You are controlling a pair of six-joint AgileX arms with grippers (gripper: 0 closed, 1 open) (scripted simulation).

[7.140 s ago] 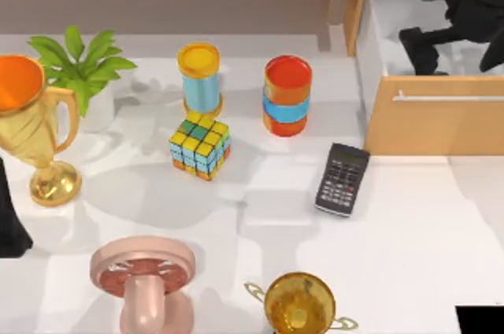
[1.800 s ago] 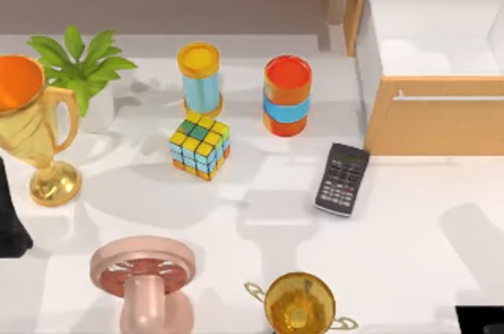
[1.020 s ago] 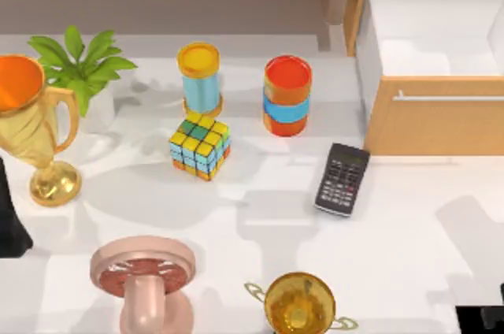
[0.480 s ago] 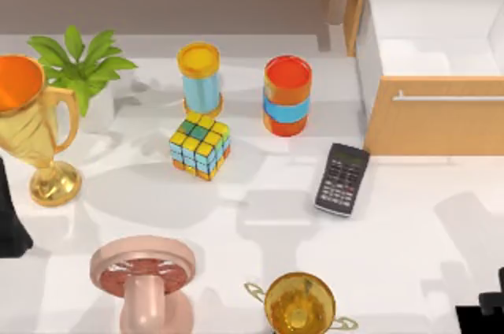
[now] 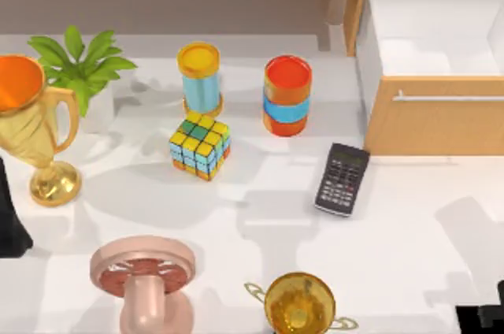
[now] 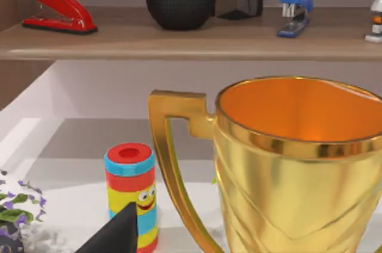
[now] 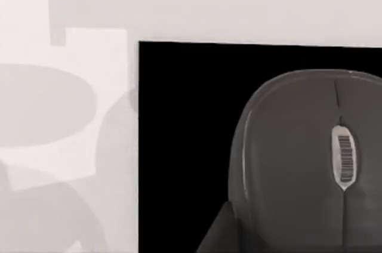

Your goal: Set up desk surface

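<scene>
Since the earlier frame our right arm has left the open drawer (image 5: 433, 35) and dropped to the near right corner of the top view, where the right end effector (image 5: 499, 298) hangs above a black mouse pad (image 7: 185, 145). We cannot tell whether it is spread or pressed together. We judge the step in hand to be placing the grey mouse (image 7: 310, 157) on the pad. The next move calls for lowering it onto the pad and letting it go. The white bench (image 5: 409, 224) spreads under everything, with a calculator (image 5: 342, 179) farther back. Our left arm (image 5: 6, 220) sits parked at the left edge. Its wrist view adds a red stapler (image 6: 57, 9) on the shelf behind the gold trophy (image 6: 298, 157).
</scene>
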